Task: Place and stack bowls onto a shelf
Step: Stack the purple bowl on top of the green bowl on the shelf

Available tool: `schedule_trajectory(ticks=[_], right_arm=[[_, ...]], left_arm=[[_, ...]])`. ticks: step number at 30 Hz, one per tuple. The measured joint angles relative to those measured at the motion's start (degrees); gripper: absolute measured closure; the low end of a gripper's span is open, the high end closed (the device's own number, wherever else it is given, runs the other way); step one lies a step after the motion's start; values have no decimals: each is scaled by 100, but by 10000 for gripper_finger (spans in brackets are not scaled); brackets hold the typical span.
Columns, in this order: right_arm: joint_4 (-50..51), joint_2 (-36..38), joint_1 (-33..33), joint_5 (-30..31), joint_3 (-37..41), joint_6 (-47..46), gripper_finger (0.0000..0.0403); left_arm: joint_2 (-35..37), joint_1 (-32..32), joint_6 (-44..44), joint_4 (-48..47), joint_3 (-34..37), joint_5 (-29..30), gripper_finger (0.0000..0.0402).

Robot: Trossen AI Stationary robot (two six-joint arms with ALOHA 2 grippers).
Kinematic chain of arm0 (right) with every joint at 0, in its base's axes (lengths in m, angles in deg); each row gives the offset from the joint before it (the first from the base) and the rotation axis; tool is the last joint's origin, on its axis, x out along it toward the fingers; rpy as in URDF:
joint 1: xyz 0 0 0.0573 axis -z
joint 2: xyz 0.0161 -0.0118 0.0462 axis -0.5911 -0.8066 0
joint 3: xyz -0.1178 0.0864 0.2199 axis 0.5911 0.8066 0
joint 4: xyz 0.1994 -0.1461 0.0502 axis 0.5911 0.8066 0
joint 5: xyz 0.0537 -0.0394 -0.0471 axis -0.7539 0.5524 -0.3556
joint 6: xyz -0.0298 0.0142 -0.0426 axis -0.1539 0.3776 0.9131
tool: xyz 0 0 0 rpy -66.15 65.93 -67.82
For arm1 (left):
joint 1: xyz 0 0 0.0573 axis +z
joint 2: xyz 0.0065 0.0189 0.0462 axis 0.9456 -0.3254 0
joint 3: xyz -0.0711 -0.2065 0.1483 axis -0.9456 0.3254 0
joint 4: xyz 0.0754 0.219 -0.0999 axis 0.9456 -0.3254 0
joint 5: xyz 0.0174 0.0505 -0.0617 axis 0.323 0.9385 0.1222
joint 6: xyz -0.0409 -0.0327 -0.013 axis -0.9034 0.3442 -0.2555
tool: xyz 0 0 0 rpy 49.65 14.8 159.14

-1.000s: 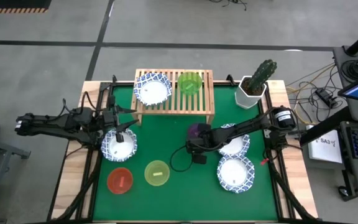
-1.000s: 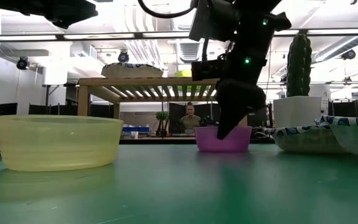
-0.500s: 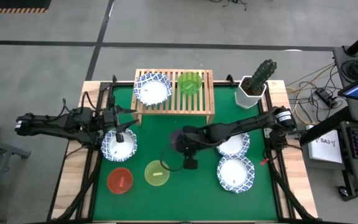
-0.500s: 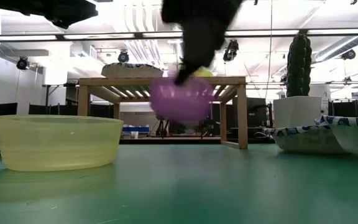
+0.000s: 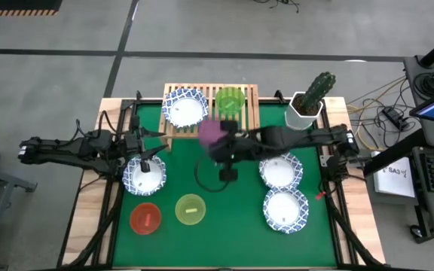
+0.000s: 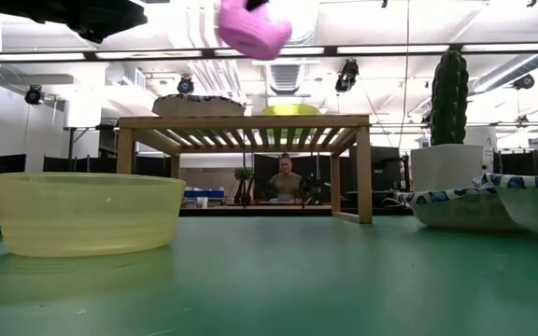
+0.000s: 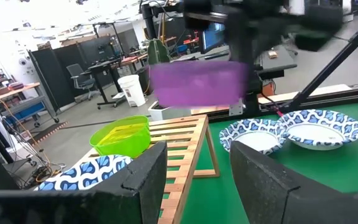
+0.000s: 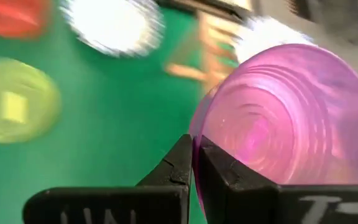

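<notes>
Your right gripper (image 8: 194,163) has lifted the purple bowl (image 5: 212,132) off the table (image 5: 202,181) within the last second: it was sitting on the green top near the middle, and it now hangs in the air just at the shelf's (image 5: 249,134) front edge, higher than the slatted top as the low view shows it. The fingers are pinched tight on the bowl's rim, with the bowl tipped on edge in the wrist view.

That means you are in the carry, with the placing step next. On the shelf, a white bowl (image 5: 184,107) sits at the left end and the green bowl (image 5: 230,100) right of the middle; only a narrow strip is free at the right end, but you could nest purple into green.

Your left gripper (image 5: 143,154) waits over the white bowl near the table's left edge (image 5: 145,176), fingers spread and holding nothing.

Not yet shelved: the red bowl (image 5: 145,218) and yellow bowl (image 5: 191,209) near the front edge, and two white bowls (image 5: 281,172) toward the right edge. Level the purple bowl before you let go, I'd judge, or it may roll off the slats.
</notes>
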Motion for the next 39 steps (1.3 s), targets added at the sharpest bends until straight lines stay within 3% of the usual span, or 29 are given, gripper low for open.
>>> schedule_trajectory(ticks=[6, 12, 17, 24, 39], right_arm=[[752, 0, 898, 291, -249, 80, 394], [481, -7, 1795, -556, -217, 464, 394], [534, -7, 2271, -658, -214, 397, 394], [529, -7, 2474, -1303, -214, 381, 394], [494, -7, 2489, -1318, -199, 375, 330]], left_arm=[[0, 0, 18, 2, 0, 2, 242], [0, 0, 18, -2, 0, 1, 242], [0, 0, 57, -4, 0, 0, 242], [0, 0, 59, -4, 0, 1, 242], [-1, 0, 59, -4, 0, 0, 242]])
